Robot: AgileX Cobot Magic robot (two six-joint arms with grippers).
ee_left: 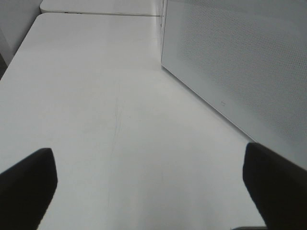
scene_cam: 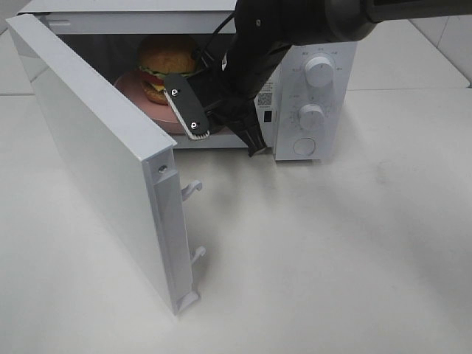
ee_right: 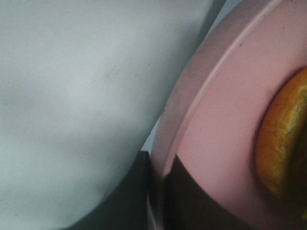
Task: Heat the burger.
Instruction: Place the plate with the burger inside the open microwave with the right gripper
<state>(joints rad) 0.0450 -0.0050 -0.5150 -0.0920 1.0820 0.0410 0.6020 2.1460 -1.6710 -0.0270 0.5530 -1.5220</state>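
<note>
Burger was found inside the microwave cavity, upright on a round pink plate, toward the left half of the opening in the ext view. Bun top, lettuce and a bit of red were visible. The burger's right side was partly hidden by the arm and cable.

Door was swung wide open toward the left of the ext view, w/ two latch hooks exposed on its free edge. Microwave and door were stood on the white table.

R end effector was reached into the cavity mouth from the upper right of the ext view. It was closed narrow on the plate rim: in the R wrist cam the rim was pinched btwn two dark fingers. The bun was seen at the far edge of that frame, apart from the fingers, so only the plate was gripped and the burger wasn't touched.

L end effector was seen only in its own wrist cam. Its fingers were spread wide and nothing was held. Bare table was under it and a white dotted panel just beside it. Whether that panel was the door or a side wall couldn't be told.

Ctrl panel on the right of the microwave front: two knobs stacked, w/ a round button below. Neither end effector was on them.
</note>
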